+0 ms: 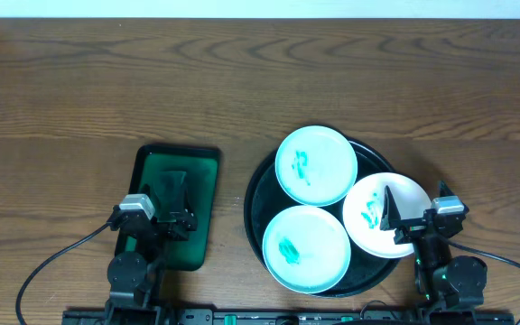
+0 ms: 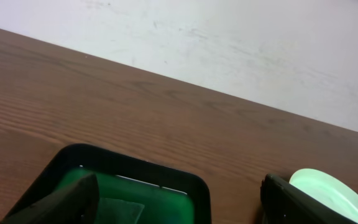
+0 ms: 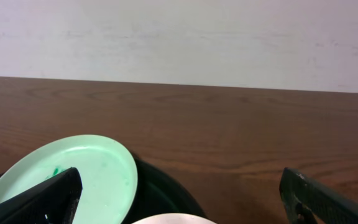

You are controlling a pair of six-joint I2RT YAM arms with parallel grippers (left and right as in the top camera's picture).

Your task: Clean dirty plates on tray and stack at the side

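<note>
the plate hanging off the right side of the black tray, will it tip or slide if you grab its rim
Likely rigid: the right plate looks like a hard, shallow dish, so it should lift in one piece. It may rock or tip, since it sits across the black tray's raised rim, not flat. Its smooth rim could slip in a pinch.

dirty plates: 3 | black tray: 1 | green tray: 1 | robot arms: 2
</note>
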